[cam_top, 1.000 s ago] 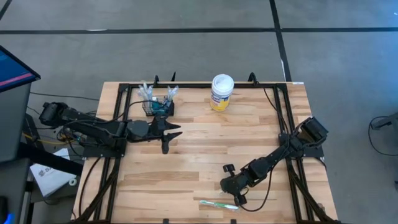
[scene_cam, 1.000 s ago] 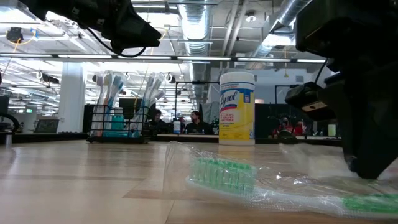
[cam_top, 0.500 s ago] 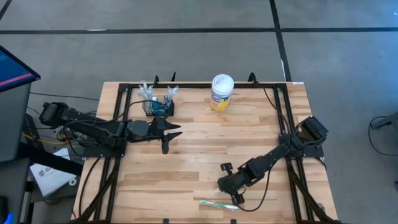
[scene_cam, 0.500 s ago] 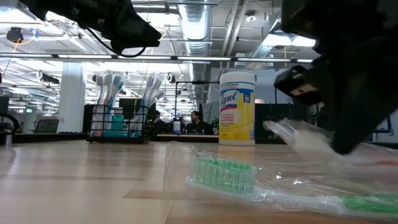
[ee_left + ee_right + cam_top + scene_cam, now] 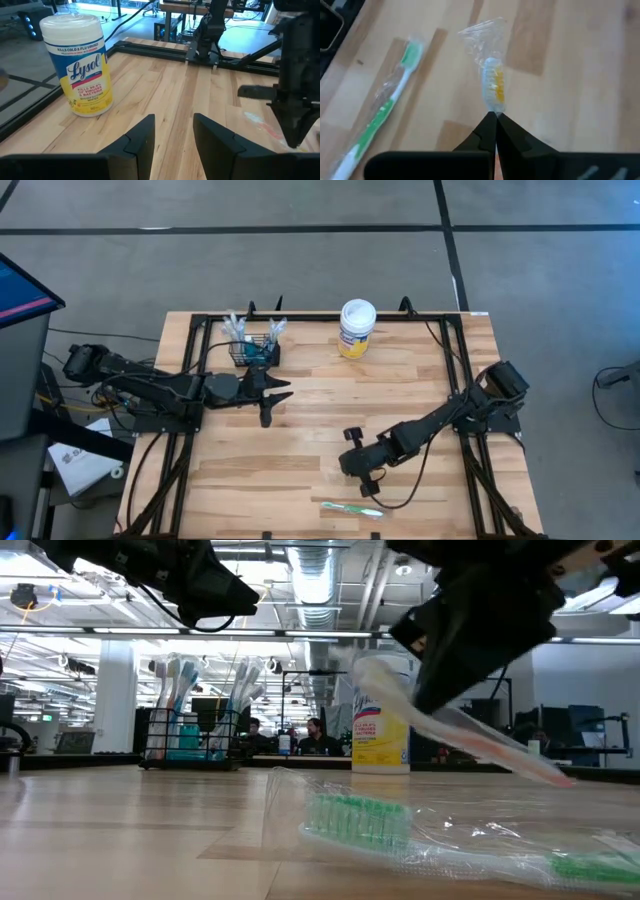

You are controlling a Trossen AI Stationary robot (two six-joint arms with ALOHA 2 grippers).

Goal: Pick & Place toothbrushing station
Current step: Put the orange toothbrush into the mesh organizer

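Toothbrushing station first, since everything turns on it: the black wire-mesh basket (image 5: 256, 350) sits at the table's (image 5: 320, 450) far edge, toward the far-left corner, with several toothbrushes already standing in it. Working from the near edge outward, we see a green toothbrush (image 5: 352, 509) in its clear wrapper lying flat along the near edge, long axis parallel to that edge. Just beyond it our right gripper (image 5: 357, 468) hangs above the wood with its fingers pressed together on an orange-bristled wrapped toothbrush (image 5: 493, 85). The right wrist view shows the brush sticking straight out from the fingertips, and the low view shows it lifted off the table, tilted, handle end lower.

Farther on, our left gripper (image 5: 272, 392) waits with its fingers apart and nothing between them, just on the near side of the basket. A white-lidded Lysol tub (image 5: 356, 328) stands at the far edge near the middle.

We judge the coming move a carry. From the right gripper the basket lies diagonally away, toward the far-left corner, well apart. The left arm is much nearer the basket, yet the right arm holds the brush, which must end up upright above the basket's open top.
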